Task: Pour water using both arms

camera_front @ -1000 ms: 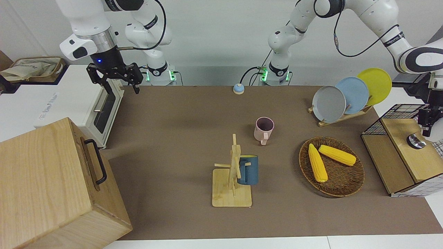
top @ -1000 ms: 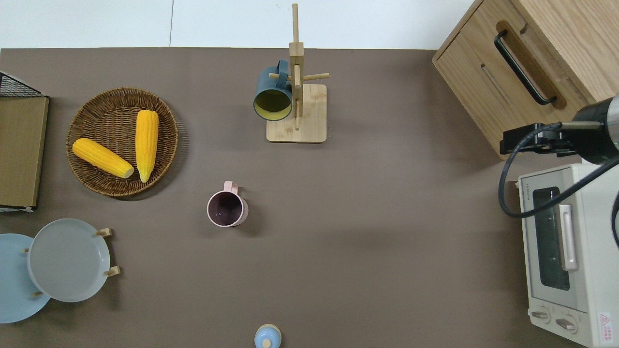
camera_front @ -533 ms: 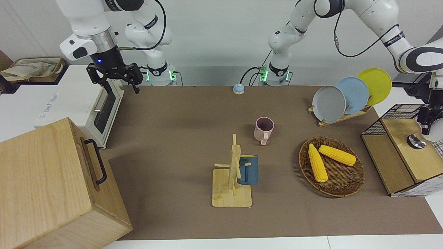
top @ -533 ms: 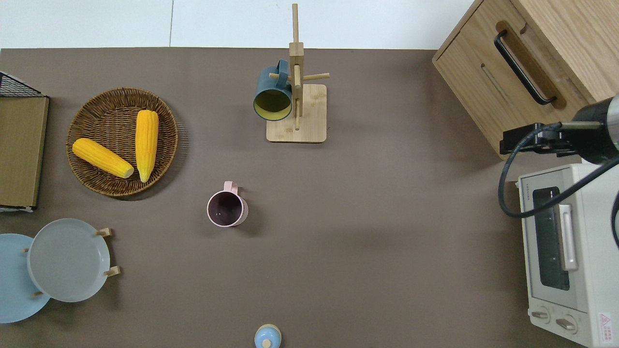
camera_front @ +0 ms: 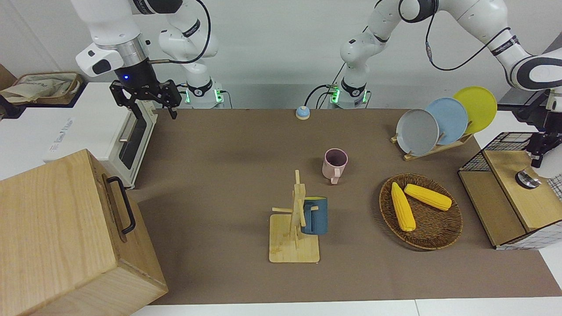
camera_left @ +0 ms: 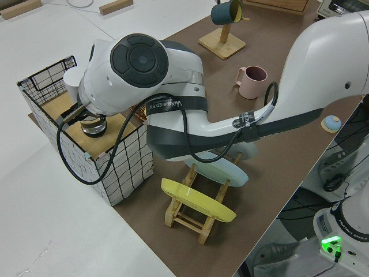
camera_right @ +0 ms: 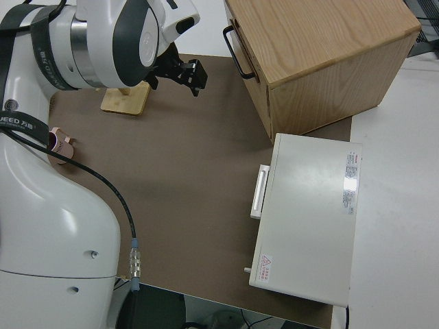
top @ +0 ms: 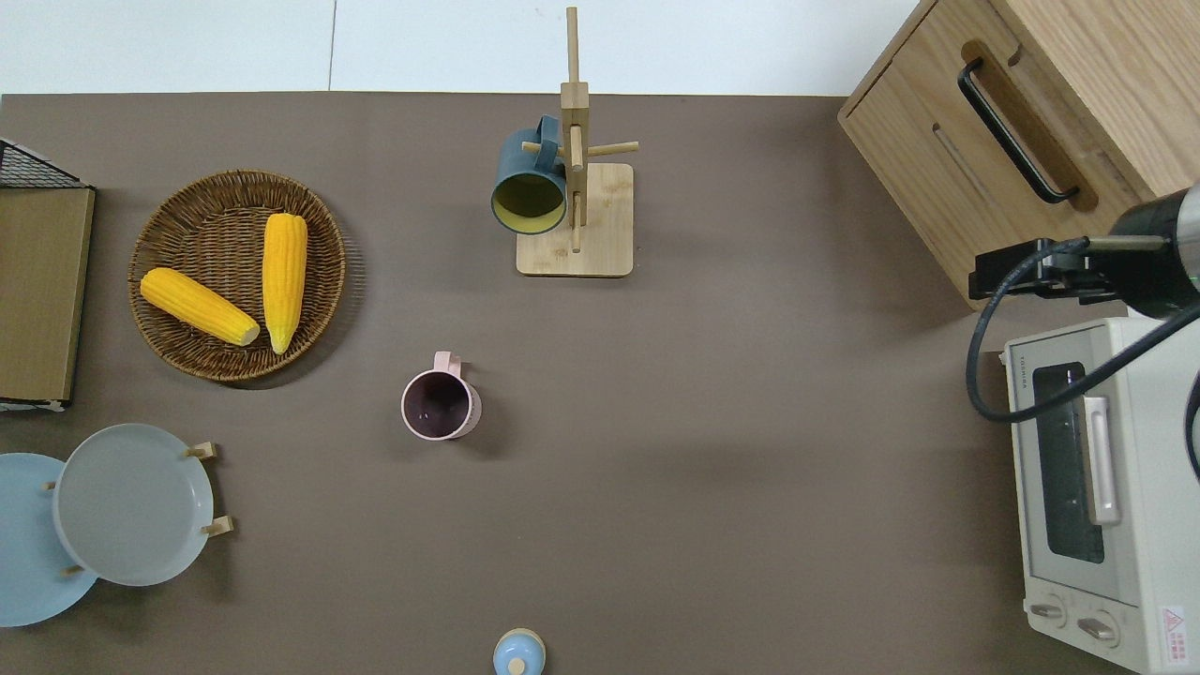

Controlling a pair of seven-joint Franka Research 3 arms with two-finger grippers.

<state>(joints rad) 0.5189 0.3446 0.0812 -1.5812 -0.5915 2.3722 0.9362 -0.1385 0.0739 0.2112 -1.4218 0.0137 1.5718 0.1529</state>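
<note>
A pink mug stands upright mid-table, its handle pointing away from the robots. A dark blue mug hangs on a wooden mug rack farther from the robots. My left gripper is open beside a white object and a small silvery round object on the wooden board of a wire basket at the left arm's end. In the left side view the arm hides those fingers. My right gripper is open and empty in the air, over the mat's edge beside the toaster oven.
A wicker tray holds two corn cobs. A plate rack with three plates stands nearer the robots. A large wooden box with a black handle sits at the right arm's end. A small blue button lies near the arm bases.
The left arm has shifted slightly and its gripper has crept a little toward the silvery object. The right arm and everything on the table stay put.
</note>
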